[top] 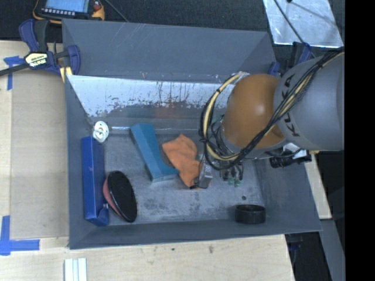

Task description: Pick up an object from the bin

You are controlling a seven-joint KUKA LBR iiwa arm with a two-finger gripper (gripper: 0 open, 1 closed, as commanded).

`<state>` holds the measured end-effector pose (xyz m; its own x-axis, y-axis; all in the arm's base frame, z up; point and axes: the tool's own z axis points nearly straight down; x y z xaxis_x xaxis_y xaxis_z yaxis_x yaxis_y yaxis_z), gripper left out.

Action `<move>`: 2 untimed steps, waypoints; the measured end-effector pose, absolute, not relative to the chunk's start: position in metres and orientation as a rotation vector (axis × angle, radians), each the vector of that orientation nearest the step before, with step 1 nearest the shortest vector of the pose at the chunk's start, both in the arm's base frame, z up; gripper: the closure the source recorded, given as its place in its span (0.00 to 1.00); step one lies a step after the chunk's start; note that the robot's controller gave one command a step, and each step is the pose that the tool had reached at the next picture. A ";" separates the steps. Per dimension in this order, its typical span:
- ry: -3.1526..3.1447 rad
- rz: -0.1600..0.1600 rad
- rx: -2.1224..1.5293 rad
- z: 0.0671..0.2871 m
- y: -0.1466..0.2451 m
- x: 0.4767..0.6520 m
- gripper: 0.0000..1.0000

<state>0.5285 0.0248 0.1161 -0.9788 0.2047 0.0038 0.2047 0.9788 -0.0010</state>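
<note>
**Claw down at the edge of the orange cloth**

Against the left wall of the grey bin [176, 57] lay a long dark blue box [91, 174], with a small white round thing [101, 131] just beyond its far end. Beside the box, near the front wall, a black oval piece [122, 196] rested on something red [107, 192], whose edge peeked out on its left. Further in, a light blue block [151, 151] lay at a slant on the bin floor. Touching its right side was a crumpled orange cloth [180, 154], about mid-bin.

The claw [203, 179] was down at the floor, against the cloth's lower right edge. Cables and the wrist's orange cover [252, 110] hung over it. Whether it was wide, narrow or gripping the cloth, I could not tell; nothing could be seen lifted in it.

To the right, near the front corner and well apart from the rest, sat a black round thing [250, 214].
</note>
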 end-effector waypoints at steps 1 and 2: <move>-3.130 -0.001 -0.324 0.130 0.025 0.531 1.00; -3.131 -0.001 -0.323 0.137 0.025 0.531 1.00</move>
<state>0.5309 0.0247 0.1373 -0.9789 0.2044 -0.0055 0.2044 0.9789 0.0013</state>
